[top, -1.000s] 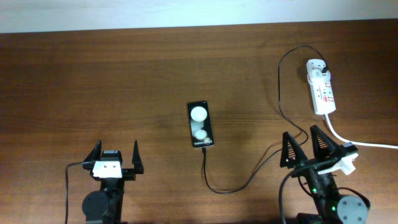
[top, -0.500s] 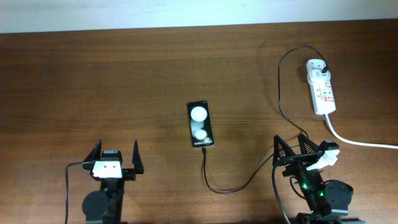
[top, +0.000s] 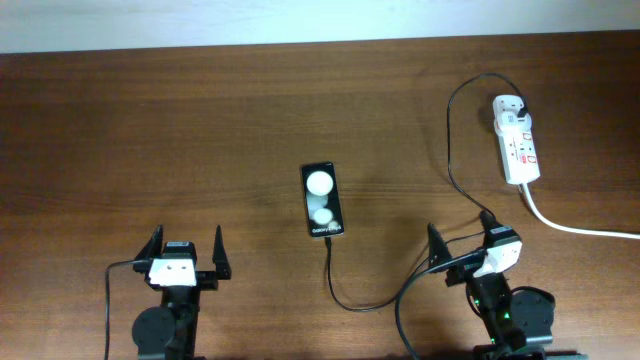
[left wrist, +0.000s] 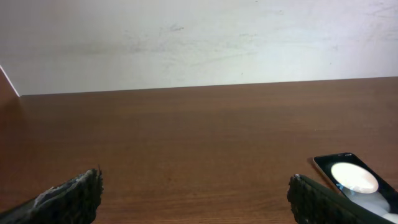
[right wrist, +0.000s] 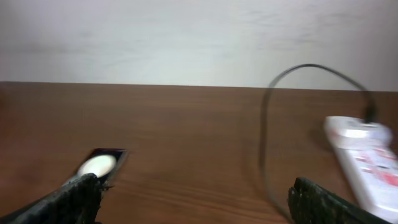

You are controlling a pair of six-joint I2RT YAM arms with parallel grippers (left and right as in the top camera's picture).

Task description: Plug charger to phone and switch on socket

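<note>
A brown wooden surface (top: 200, 120) seen from above, holding one phone (top: 322, 200), one charger (top: 449, 150), one socket (top: 517, 140) and two robot hands at the near edge. The black phone lies face up near the middle, ahead of and between the two hands, touching neither. The charger's thin black cable leaves a plug at the socket's far end, loops left, runs down past the right hand (top: 459, 225), curls along the near side and meets the phone's near edge; whether its tip is fully seated cannot be told. The white socket lies at the far right, well apart from the right hand. The right hand is spread wide with nothing between its fingers, the cable passing close by them. The left hand (top: 187, 235) is likewise spread wide and empty, the phone ahead to its right.
</note>
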